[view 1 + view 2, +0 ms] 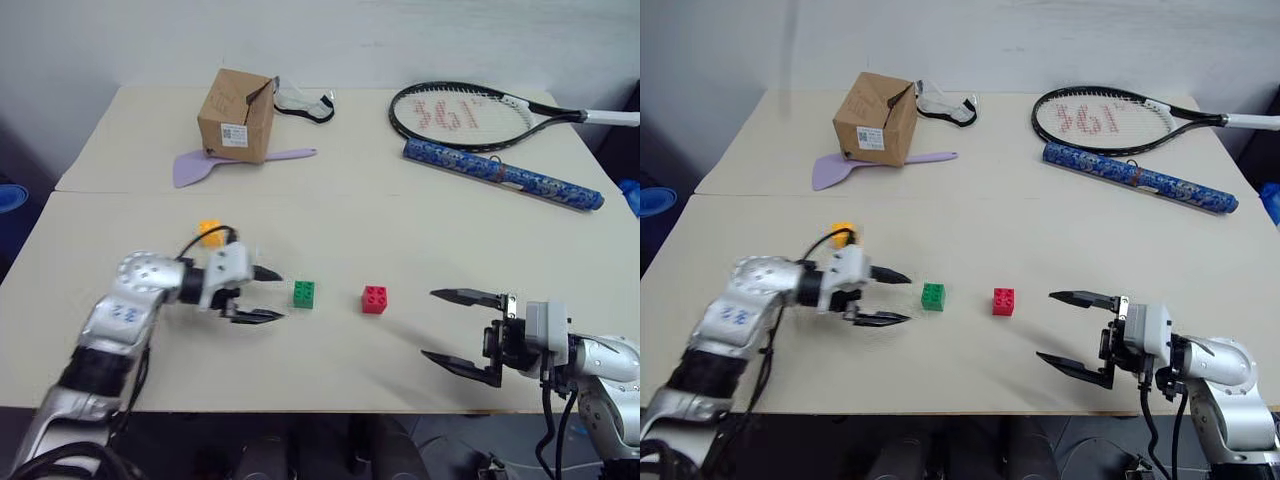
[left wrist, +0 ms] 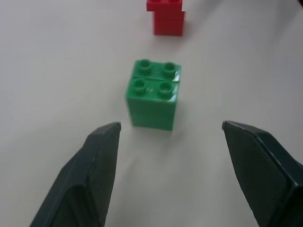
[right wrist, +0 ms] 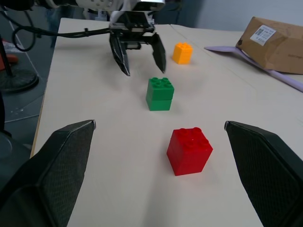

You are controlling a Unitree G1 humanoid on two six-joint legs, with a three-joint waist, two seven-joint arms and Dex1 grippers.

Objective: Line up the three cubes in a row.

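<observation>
Three cubes are seen on the bench [image 1: 330,370]: the red cube [image 1: 375,299] just right of the green cube [image 1: 304,293], the orange-yellow cube [image 1: 210,232] behind-left; judged light, rigid and slick-sided, gripped best across flat walls; left hand [image 1: 268,294] and right hand [image 1: 448,327] are spread, empty.

left gripper [image 1: 270,294] open beside green cube [image 1: 304,293]; red cube [image 1: 375,299] just right
</observation>
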